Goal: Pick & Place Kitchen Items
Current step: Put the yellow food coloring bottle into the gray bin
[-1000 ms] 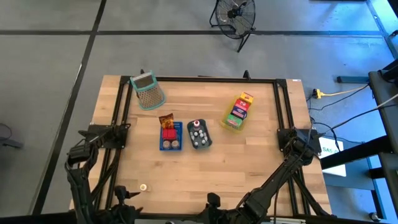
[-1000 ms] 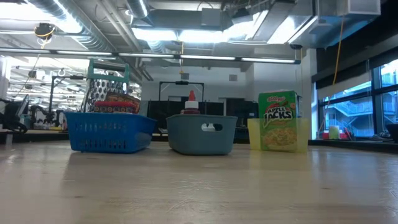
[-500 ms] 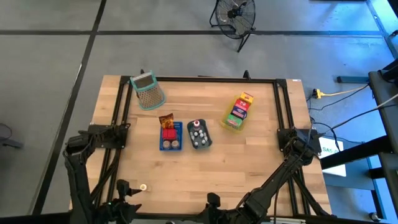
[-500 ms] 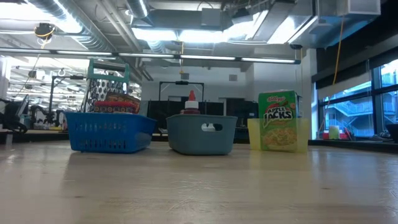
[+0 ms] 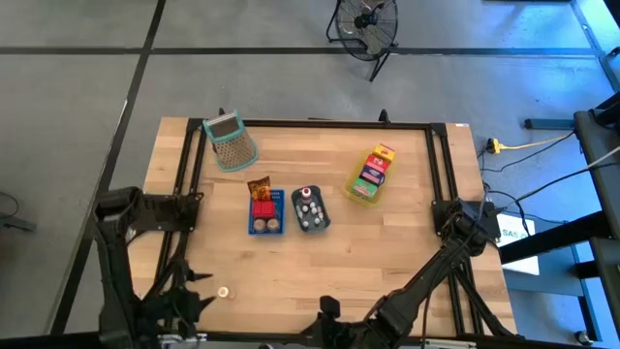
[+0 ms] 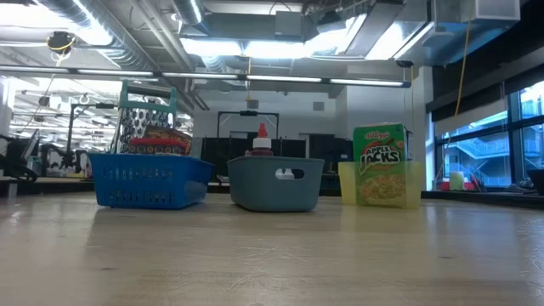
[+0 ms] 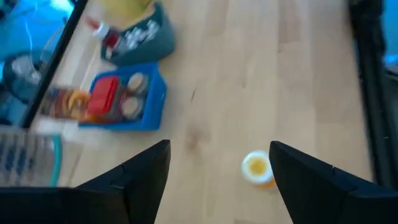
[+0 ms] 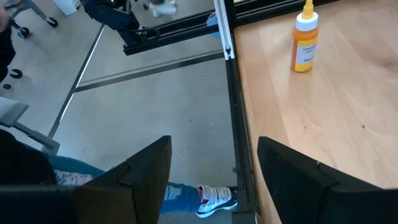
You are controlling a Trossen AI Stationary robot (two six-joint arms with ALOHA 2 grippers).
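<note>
A small orange bottle with a yellow nozzle (image 5: 224, 291) (image 7: 257, 168) stands alone on the table near its front left. My left gripper (image 5: 197, 289) (image 7: 219, 147) hangs open just left of it and above the table, touching nothing. The blue tray (image 5: 264, 225) holds a red tin (image 5: 263, 206) and a brown packet (image 5: 258, 187). White round pieces lie in the grey-blue tray (image 5: 310, 209). Cartons stand in the yellow tray (image 5: 371, 174) (image 6: 380, 166). My right gripper (image 5: 327, 310) (image 8: 213, 142) waits open at the table's near edge.
A green-rimmed box grater stands at the far left of the table. The orange bottle (image 8: 303, 40) stands on the wood near the table's edge in the right wrist view. A person's leg and shoe (image 8: 205, 196) show on the floor beside that edge.
My left arm has drawn up and back toward the table's left edge, and its gripper has risen beside the small bottle. The bottle has stayed where it was.
</note>
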